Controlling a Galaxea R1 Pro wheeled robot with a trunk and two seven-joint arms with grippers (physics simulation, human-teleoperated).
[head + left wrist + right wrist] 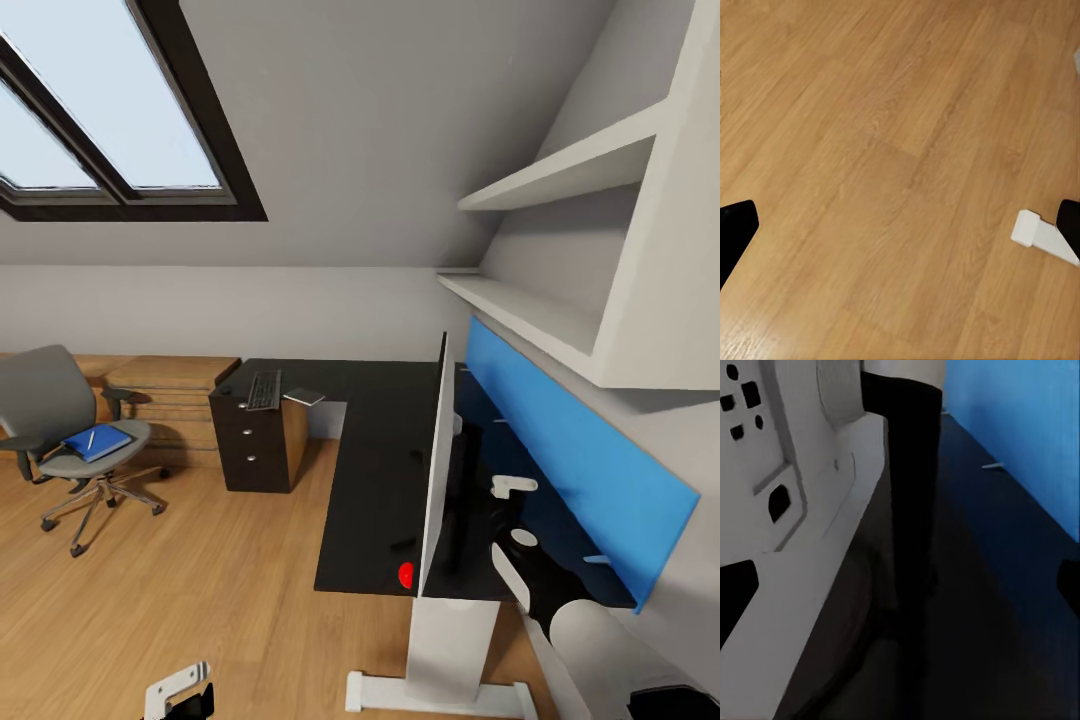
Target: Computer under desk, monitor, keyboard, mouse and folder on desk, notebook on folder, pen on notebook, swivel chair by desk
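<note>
- The monitor point(436, 470) stands edge-on upon the black worktop point(370, 470), its white back facing the blue panel point(570, 450).
- The right gripper point(512, 512) sits behind the monitor, close to its black stem point(911, 510); its fingers point(514, 487) look spread and hold nothing.
- The keyboard point(264, 390) lies on the drawer unit point(255, 440), at 10 o'clock from the monitor.
- The blue folder point(97, 441), with the pen point(91, 439) on it, rests on the swivel chair point(60, 430), far out at 9 o'clock.
- The left gripper point(180, 690) hangs over the wood floor point(885, 165), fingers apart and empty.

Monitor point(436, 470) edge-on on desk point(370, 470), folder point(97, 441) on swivel chair point(60, 430)
</note>
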